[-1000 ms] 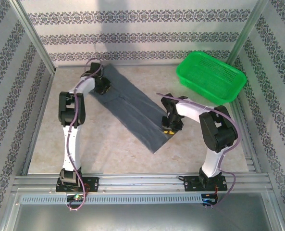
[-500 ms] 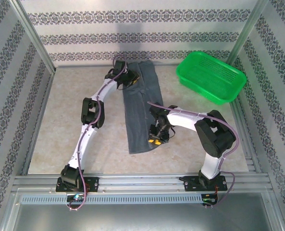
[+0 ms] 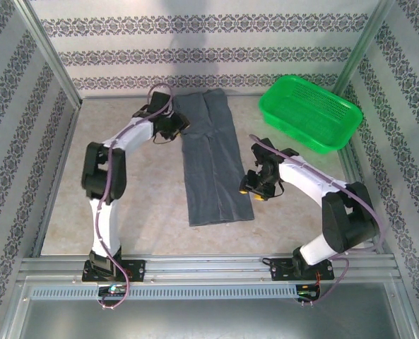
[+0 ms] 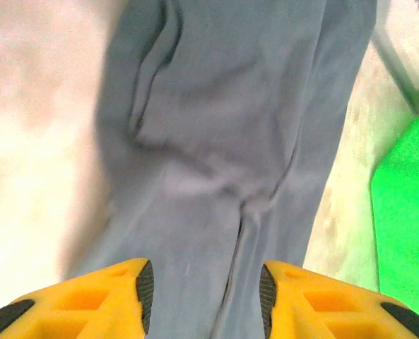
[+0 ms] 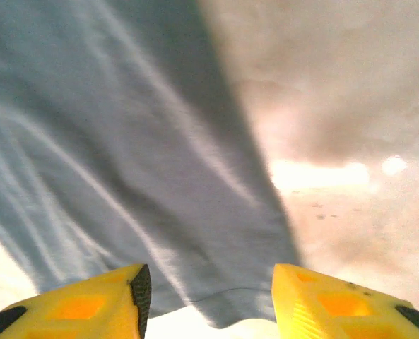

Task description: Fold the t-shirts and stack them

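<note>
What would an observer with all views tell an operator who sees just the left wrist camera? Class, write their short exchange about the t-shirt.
Operator: How does the t-shirt lie overall?
Observer: The t-shirt is a long narrow strip, flat on the table, running far to near.
Operator: Where is the right gripper?
Observer: The right gripper is beside the strip's near right edge, jaws open, holding nothing.

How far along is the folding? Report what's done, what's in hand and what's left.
Done: the t-shirt lies flat on the table as a long narrow strip, apparently with its sides folded in. In hand: nothing. The left pincer near the strip's far end and the right pincer by its near end both stand open, with no cloth clamped. Left: the crosswise folds, then stacking.
</note>
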### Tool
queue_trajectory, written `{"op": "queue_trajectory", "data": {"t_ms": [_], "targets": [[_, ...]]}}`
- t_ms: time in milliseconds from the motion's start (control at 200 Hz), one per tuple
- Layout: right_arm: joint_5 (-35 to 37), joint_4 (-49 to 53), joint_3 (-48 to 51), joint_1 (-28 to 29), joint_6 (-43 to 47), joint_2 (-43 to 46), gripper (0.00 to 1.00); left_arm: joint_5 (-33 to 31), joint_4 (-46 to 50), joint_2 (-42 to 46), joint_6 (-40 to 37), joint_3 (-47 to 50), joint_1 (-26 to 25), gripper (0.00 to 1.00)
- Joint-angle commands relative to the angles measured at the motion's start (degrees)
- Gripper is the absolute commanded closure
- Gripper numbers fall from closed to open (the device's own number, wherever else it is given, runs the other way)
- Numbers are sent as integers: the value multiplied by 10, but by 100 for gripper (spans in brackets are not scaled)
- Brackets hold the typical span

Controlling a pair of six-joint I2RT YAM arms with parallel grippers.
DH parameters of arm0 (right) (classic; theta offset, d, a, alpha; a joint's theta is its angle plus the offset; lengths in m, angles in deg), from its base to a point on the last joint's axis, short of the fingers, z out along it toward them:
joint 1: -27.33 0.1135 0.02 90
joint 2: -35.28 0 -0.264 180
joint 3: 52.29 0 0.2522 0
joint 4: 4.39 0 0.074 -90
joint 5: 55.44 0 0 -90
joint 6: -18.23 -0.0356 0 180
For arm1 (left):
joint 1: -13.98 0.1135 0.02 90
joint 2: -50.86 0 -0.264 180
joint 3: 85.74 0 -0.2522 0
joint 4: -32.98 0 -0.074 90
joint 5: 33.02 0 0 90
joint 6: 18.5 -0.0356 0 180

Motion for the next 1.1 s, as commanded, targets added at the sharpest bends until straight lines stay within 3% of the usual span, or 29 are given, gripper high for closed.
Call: {"op": "queue_trajectory", "data": {"t_ms": [0,225,380,465,585,679,824,1014,1094], "targets": [[4,33,14,1,64,-37,48,41,7,61,-2,134,-9,54],[-19,48,13,18,92,-87,49,99,104,189,-23,325,-52,54],[-36,40,24,29,87,-86,53,128,107,241,10,396,-107,49],[-55,24,28,36,74,-88,60,149,80,242,43,418,-138,48],[-64,16,32,50,58,-87,80,166,23,224,90,432,-172,47],[-58,14,44,56,53,-74,89,169,-32,196,123,443,-189,48],[-65,15,57,59,53,-61,94,148,-37,151,124,440,-202,62],[-77,34,49,81,66,-52,99,99,12,183,115,463,-202,99],[-102,40,47,95,71,-52,99,100,29,216,118,493,-202,100]]}}
